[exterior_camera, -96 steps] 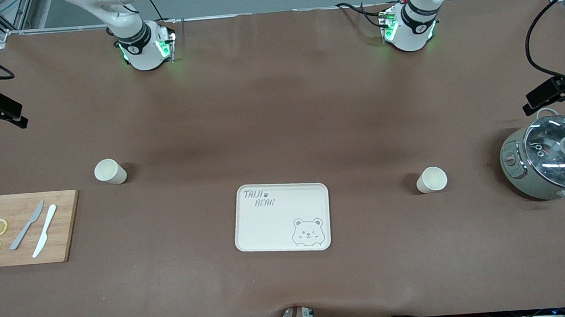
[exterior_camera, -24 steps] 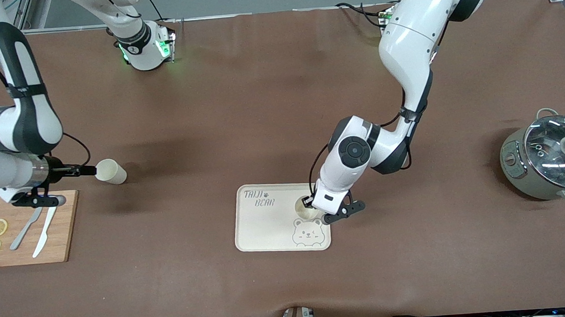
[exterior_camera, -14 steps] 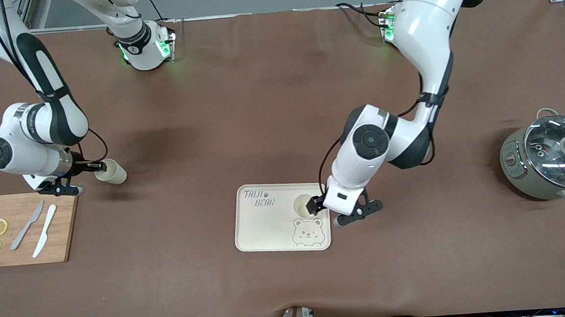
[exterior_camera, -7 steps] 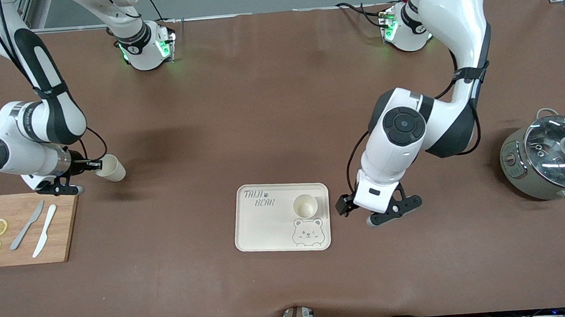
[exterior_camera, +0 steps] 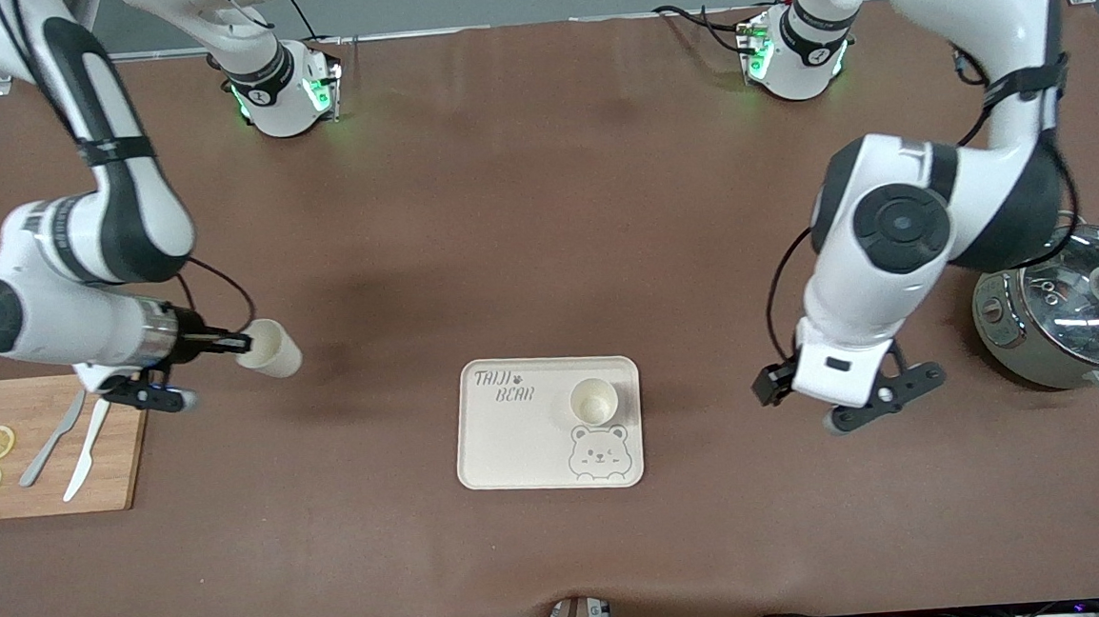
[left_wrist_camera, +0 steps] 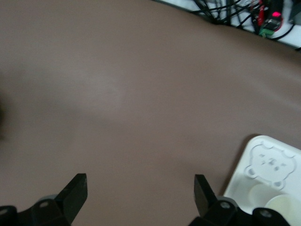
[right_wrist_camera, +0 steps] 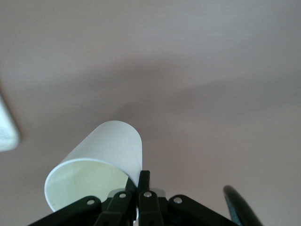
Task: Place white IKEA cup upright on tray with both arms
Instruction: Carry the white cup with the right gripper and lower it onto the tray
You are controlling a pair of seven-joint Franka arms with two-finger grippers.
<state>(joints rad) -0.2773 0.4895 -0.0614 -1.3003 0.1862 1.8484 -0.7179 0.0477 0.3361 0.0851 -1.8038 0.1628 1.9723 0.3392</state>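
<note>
The cream bear tray [exterior_camera: 520,444] lies in the middle of the table. One white cup [exterior_camera: 593,401] stands upright on it, just above the bear drawing. My left gripper [exterior_camera: 772,384] is open and empty, over bare table between the tray and the pot. In the left wrist view the gripper [left_wrist_camera: 139,188] is spread wide, with the tray [left_wrist_camera: 263,162] and its cup [left_wrist_camera: 284,208] at the edge. My right gripper [exterior_camera: 239,344] is shut on the rim of a second white cup [exterior_camera: 271,349]. It holds that cup on its side, well above the table. In the right wrist view the gripper [right_wrist_camera: 141,181] pinches the cup's wall [right_wrist_camera: 110,150].
A wooden cutting board [exterior_camera: 120,468] with two knives and two lemon slices lies at the right arm's end. A grey pot with a glass lid [exterior_camera: 1075,314] stands at the left arm's end, close to the left arm's elbow. The tray's corner shows in the right wrist view [right_wrist_camera: 7,129].
My left gripper let go of the cup on the tray and drew back toward the pot. My right gripper closed on the second cup and carried it a little toward the tray.
</note>
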